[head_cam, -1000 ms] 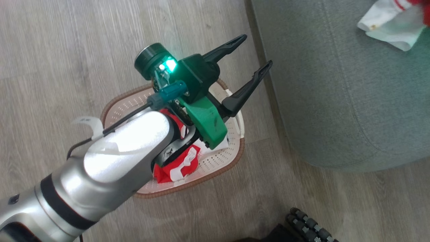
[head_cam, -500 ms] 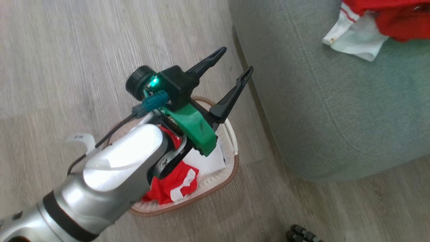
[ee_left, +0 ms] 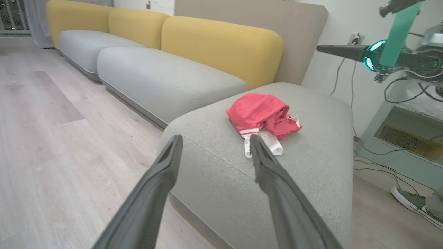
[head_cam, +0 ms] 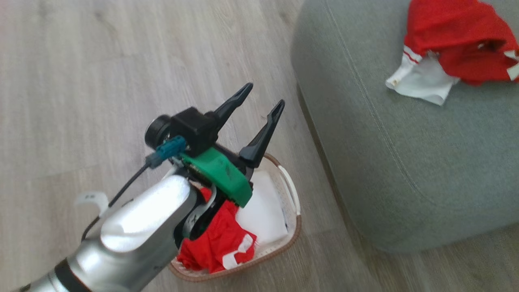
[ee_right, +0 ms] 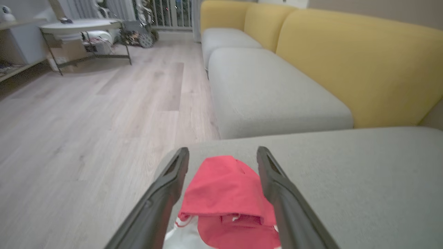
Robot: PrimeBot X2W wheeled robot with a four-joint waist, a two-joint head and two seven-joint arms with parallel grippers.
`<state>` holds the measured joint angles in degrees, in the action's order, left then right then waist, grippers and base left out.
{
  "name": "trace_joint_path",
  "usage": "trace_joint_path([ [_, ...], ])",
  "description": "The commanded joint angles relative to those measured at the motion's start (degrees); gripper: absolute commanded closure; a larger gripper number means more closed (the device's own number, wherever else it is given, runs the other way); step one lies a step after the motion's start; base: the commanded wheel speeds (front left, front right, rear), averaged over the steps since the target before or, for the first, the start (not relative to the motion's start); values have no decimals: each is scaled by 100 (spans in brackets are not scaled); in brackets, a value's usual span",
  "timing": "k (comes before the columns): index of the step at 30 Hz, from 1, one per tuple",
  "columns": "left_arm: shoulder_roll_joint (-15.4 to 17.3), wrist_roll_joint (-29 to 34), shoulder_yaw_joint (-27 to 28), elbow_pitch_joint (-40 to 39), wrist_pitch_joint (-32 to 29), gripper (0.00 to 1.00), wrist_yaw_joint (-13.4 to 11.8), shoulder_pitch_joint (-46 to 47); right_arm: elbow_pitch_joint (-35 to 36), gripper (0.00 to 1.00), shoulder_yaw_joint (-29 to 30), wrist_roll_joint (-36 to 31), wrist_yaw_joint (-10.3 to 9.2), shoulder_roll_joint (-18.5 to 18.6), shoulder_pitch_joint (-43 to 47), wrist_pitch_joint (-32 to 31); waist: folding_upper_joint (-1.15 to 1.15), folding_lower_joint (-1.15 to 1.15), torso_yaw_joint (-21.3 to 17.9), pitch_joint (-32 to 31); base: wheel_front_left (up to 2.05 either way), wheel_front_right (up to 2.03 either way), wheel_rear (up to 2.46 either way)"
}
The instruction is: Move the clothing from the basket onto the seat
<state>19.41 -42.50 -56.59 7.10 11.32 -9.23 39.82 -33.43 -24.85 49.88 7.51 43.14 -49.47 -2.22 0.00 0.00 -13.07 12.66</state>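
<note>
Left pincer [head_cam: 263, 95] hangs wide open above the basket [head_cam: 298, 227], which holds 1 red garment [head_cam: 219, 243]. Right pincer [ee_right: 223, 150], also wide and empty, hovers short of the other garment [head_cam: 454, 36] on the seat [head_cam: 405, 162], far right.

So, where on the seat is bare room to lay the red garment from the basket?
The seat is bare in a wide band between its rounded edge near the basket and the red garment lying there. Also bare past that garment, on its far side. Crowded just around that garment.

Left end effector [head_cam: 263, 95], right end effector [ee_right: 223, 150]: fingers spread.
</note>
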Motion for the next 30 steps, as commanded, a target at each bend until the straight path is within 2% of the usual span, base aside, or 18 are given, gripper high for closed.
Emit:
trace_joint_path([
  [1, 116, -33, 279, -180, 71, 0, -35, 85, 189, 0, 83, -55, -2, 229, 186, 91, 0, 0, 195, -233, 0, 0, 0],
  [7, 284, -126, 445, -323, 184, 0, -206, -255, 927, 0, 784, -218, -2, 274, 969, 442, 0, 0, 560, -562, 0, 0, 0],
  [8, 346, -150, 506, -377, 210, 0, -263, -355, 1199, 0, 1102, -304, -2, 225, 1312, 552, 0, 0, 699, -638, 0, 0, 0],
  [13, 500, -206, 673, -514, 262, 0, -423, -605, 1956, 0, 1838, -558, -2, -122, 2265, 746, 0, 0, 1009, -762, 0, 0, 0],
  [23, 633, -252, 1093, -649, 345, 0, -720, -1140, 3129, 0, 2958, -1446, -2, -1368, 3784, 709, 0, 0, 1486, -942, 0, 0, 0],
  [30, 729, -169, 1531, -693, 364, 0, -848, -1633, 3654, 0, 3183, -2007, -2, -2289, 4443, 785, 0, 0, 1684, -1043, 0, 0, 0],
])
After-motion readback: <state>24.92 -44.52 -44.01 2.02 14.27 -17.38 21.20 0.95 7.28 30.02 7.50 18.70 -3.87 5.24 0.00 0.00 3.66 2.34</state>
